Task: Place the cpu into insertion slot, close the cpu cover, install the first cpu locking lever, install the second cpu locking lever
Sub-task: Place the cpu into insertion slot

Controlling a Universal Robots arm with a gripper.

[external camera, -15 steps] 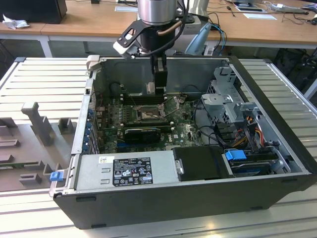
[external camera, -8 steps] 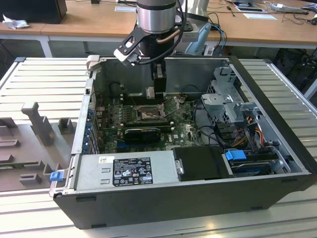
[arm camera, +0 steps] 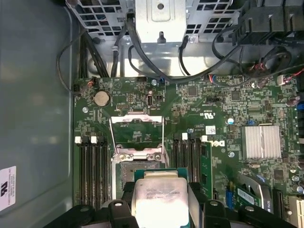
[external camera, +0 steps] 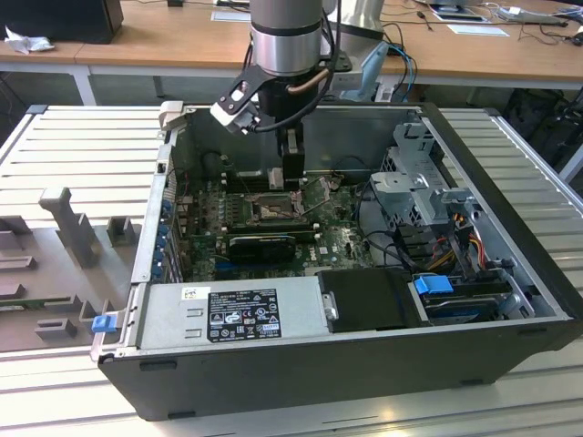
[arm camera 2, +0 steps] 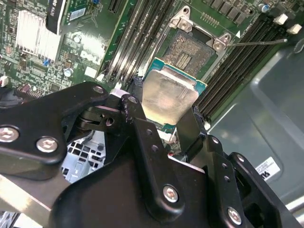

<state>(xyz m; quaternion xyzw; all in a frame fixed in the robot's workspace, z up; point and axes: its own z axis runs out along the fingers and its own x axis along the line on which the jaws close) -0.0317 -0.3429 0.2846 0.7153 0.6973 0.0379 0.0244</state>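
The black two-fingered tool (arm camera 2: 164,114) pinches the pale silvery square cpu (arm camera 2: 171,92) by its edges, near but not in the dark-centred, metal-rimmed insertion slot (arm camera 2: 190,50); the silvery frame-shaped cpu cover (arm camera: 137,119) lies open; seating, closing and both levers seem left.

Slot (arm camera 2: 192,50) is clear from above: cover (arm camera: 137,119) stands open off it, and just the cpu (arm camera 2: 168,95) in the gripper (arm camera 2: 164,108) hangs over it. Memory slots (arm camera: 92,166) flank it close on two sides, with the case wall (arm camera: 33,118) past one bank. Cables (arm camera: 142,61) and drive cage (arm camera: 159,19) crowd the space beyond the cover.
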